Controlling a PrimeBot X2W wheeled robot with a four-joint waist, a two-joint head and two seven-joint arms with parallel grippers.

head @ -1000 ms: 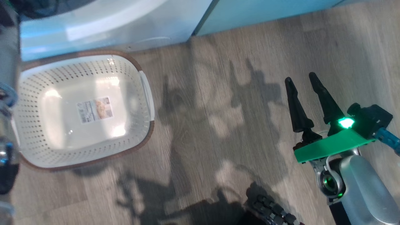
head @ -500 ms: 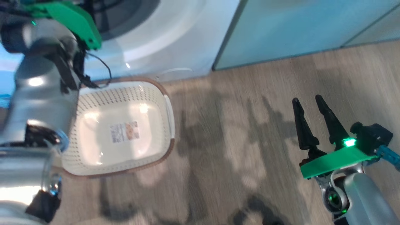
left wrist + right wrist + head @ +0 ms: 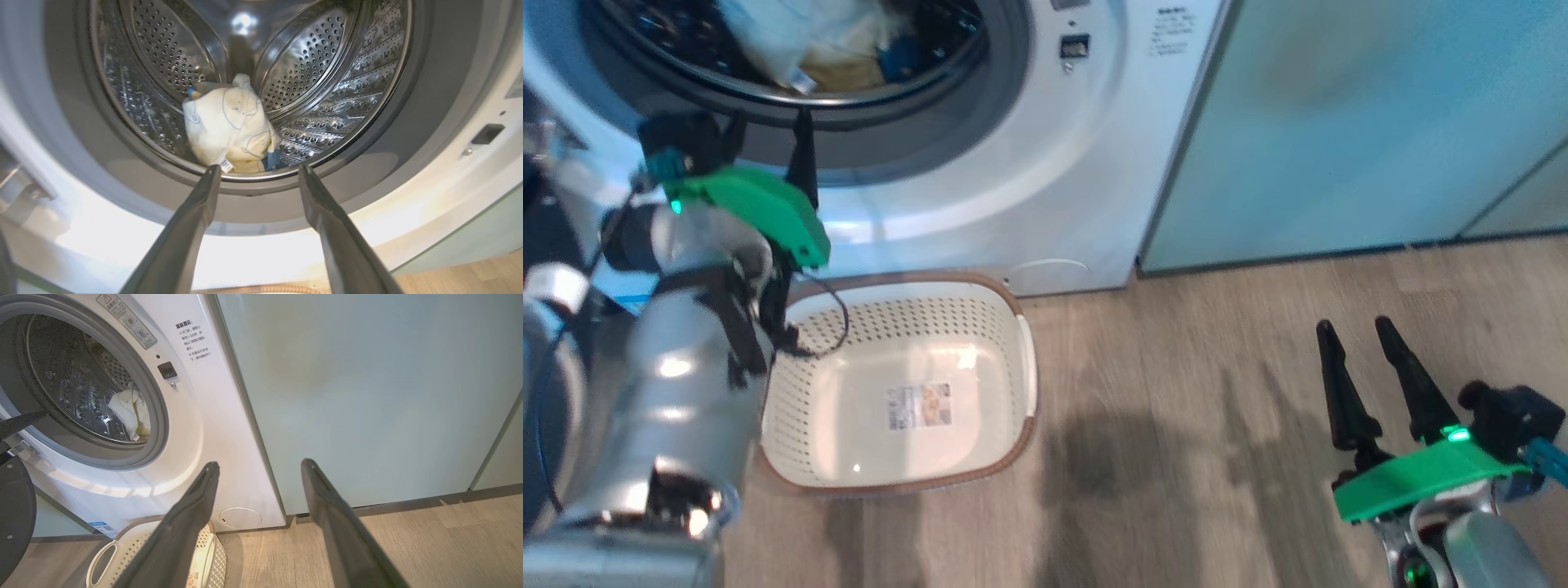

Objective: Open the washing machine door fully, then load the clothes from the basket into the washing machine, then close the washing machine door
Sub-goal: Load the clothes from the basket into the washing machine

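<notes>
Closing the washing machine door [image 3: 12,514] is judged the step in hand: the basket is bare and the load lies inside.

Handling note (judgement). The left arm should clear the opening first. The bundle lies close to the lip, so no fabric should overhang the gasket [image 3: 429,102] when the door swings. A push on the door's outer face near its free edge, following its arc, should carry it to the latch slot [image 3: 167,370]. Firm pressure there should seat it.

Entries, left to right:

1. Door. Dark round panel at the left edge of the right wrist view, swung clear of the opening. Little of it shows.
2. Left tool [image 3: 259,168]. Fingers spread, holding nothing. The tips are level with the lower lip of the grey gasket, and contact cannot be told.
3. Washing machine [image 3: 1045,163]. White, front open. Container: steel drum [image 3: 318,61]. Contents: the clothes [image 3: 229,126], a cream bundle with outlined bears, heaped low at the drum's front. A blue cloth piece [image 3: 273,158] is tucked at its lower right.
4. Basket [image 3: 915,314]. Upright on the floor [image 3: 1176,457], just before the machine's foot. Contents: none, save its label sticker [image 3: 919,407] on the bottom.
5. Cabinet panel [image 3: 1339,122]. Pale green, beside the machine.
6. Right tool [image 3: 1352,323]. Fingers spread, empty, above bare floor, well apart from basket and machine.
</notes>
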